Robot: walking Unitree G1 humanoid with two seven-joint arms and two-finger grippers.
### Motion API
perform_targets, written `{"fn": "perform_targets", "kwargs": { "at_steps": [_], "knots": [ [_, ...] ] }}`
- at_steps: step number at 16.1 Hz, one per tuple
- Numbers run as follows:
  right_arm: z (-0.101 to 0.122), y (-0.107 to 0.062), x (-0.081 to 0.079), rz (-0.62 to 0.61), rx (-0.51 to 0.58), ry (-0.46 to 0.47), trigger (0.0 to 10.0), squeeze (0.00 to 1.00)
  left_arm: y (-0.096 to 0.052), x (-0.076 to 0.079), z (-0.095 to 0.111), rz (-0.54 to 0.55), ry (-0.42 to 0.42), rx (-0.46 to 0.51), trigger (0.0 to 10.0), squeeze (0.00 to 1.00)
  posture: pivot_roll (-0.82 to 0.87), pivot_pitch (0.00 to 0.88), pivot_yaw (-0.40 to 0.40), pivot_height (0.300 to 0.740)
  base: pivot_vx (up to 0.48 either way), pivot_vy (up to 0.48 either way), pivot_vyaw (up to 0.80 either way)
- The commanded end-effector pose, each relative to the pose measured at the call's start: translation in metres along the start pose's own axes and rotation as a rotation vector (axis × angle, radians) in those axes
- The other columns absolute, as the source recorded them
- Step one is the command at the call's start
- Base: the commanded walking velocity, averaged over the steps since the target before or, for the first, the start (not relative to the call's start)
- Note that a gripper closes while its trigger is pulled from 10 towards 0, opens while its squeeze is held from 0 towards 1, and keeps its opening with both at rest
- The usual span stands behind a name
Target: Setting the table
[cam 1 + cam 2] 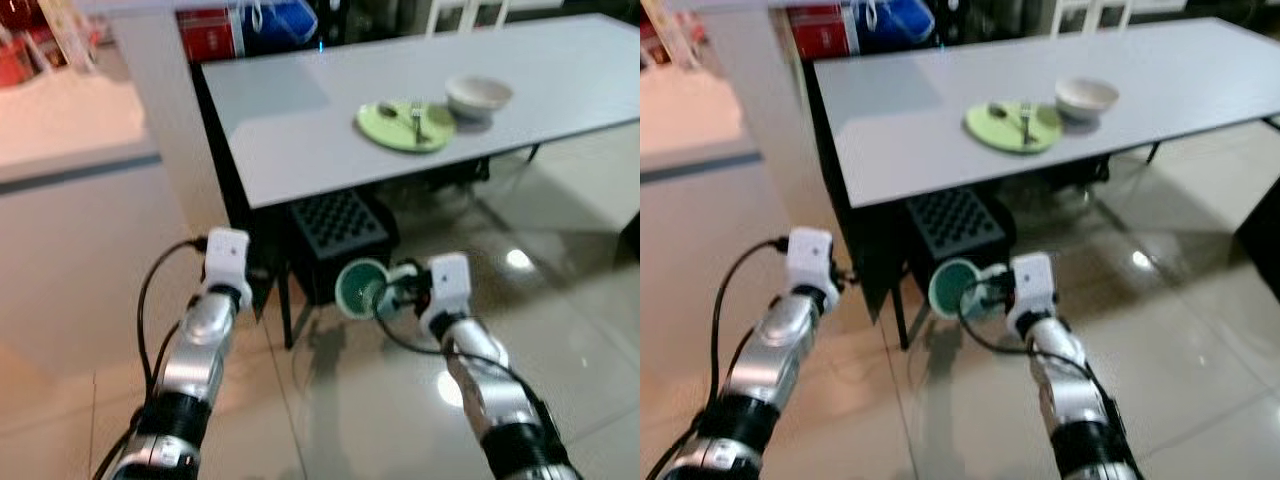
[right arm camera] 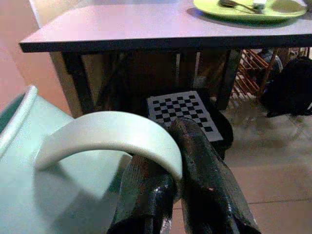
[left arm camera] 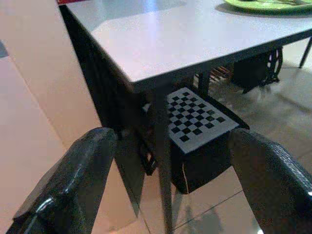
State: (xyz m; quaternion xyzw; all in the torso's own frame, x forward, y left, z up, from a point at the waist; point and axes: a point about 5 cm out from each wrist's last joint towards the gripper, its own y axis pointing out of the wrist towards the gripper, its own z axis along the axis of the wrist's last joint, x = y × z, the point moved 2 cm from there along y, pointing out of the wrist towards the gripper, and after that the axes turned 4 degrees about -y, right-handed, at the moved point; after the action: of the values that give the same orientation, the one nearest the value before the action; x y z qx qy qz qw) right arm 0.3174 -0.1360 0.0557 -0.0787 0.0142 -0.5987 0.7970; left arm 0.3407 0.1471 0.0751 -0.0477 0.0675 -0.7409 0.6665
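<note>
In front of the table (image 1: pixel 300 140), right gripper (image 2: pixel 180 161) pinching mug (image 1: pixel 360 288) handle, left gripper (image 3: pixel 170 170) spread, plate (image 2: pixel 248 10) ahead.

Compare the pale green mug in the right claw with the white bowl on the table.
The pale green mug has a handle, gripped by the right claw; the white bowl has none. The mug hangs tipped sideways in front of the table; the bowl sits upright on the grey table. Both look empty.
</note>
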Motion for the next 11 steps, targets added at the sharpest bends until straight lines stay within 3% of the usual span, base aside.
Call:
{"fn": "perform_targets", "kwargs": {
  "at_steps": [1,5,11],
  "knots": [
    [0.003,-0.003,0.011,-0.029,0.006,-0.008,10.0,0.00,0.004,0.011,0.004,-0.021,0.010,0.010,10.0,0.00,-0.03,0.000,0.033,0.740,0.000,-0.461,0.00],
    [0.002,-0.003,0.011,-0.030,0.004,-0.008,10.0,0.00,0.006,0.011,0.005,-0.014,0.027,0.012,10.0,0.00,-0.03,0.000,0.035,0.740,0.000,-0.439,0.00],
    [-0.001,-0.006,0.012,-0.032,-0.004,-0.010,10.0,0.00,0.002,0.022,0.007,-0.056,-0.002,0.050,10.0,0.00,-0.03,0.000,0.031,0.740,0.000,0.000,0.00]
  ]
}}
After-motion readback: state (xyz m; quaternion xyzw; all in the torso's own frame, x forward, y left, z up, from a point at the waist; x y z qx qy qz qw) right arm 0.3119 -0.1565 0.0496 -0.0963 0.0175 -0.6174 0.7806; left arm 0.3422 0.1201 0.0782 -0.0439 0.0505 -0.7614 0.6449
